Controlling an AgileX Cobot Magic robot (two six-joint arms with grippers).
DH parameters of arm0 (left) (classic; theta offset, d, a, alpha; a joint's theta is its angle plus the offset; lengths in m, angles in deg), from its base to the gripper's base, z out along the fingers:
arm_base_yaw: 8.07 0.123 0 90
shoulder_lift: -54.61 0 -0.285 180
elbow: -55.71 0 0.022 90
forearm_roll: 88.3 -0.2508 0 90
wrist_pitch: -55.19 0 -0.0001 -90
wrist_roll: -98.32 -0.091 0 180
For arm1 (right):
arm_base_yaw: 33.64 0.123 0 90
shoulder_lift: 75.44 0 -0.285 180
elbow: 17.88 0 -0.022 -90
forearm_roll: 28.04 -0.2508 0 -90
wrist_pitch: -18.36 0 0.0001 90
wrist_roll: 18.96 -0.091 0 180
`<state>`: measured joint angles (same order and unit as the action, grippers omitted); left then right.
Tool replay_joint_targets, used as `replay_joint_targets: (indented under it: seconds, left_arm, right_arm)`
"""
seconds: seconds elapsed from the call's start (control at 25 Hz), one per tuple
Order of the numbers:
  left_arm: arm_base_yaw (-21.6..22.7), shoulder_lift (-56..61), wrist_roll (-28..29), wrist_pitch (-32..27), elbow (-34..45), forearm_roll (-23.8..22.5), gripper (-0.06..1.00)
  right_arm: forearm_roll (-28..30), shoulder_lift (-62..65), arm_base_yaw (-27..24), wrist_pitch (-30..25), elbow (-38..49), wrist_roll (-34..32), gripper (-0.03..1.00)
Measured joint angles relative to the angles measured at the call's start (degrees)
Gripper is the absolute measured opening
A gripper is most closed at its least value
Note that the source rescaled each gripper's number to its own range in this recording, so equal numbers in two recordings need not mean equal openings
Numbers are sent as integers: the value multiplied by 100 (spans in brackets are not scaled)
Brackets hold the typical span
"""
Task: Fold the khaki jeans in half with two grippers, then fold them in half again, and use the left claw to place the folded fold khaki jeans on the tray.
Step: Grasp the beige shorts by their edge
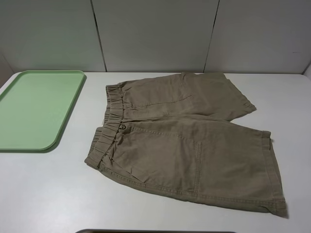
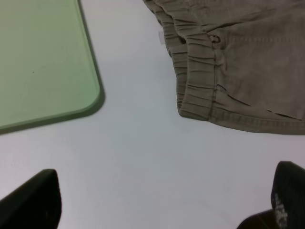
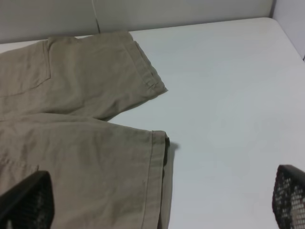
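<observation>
You're seeing the khaki jeans (image 1: 189, 141) lying spread flat on the counter (image 1: 48, 194), near the tray (image 1: 34, 111), waistband facing it. Your left pincer (image 2: 159, 202) and right pincer (image 3: 157, 202) are hanging released, gripping nothing.

Ext cam high, looking down, wrist cams close, share khaki jeans (image 1: 194, 141)

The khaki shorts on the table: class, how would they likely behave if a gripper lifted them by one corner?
Probably floppy: the khaki shorts lie flat with soft creases, so they would drape. The gathered waistband looks thicker, likely giving a firmer hold.
</observation>
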<state>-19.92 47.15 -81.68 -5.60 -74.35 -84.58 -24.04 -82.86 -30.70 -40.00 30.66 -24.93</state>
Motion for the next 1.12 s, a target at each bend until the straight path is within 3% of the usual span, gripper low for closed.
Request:
replay_joint_targets:
  seconds: [0.28, 0.64, 0.92, 1.12]
  left_arm:
    - [0, 0, 0, 6, 0, 0, 87]
    - [0, 0, 0, 678, -386, 0, 87]
    - [0, -714, -565, 782, -603, 58, 87]
    - [0, -2022, -1234, 787, -625, 529, 87]
  right_arm:
    - [-83, 0, 0, 13, 0, 63, 100]
    - [-1218, -748, 16, 533, -412, 1163, 100]
    - [-1748, -2187, 169, 766, -517, 1979, 100]
    - [-1772, -2750, 199, 974, -517, 2479, 100]
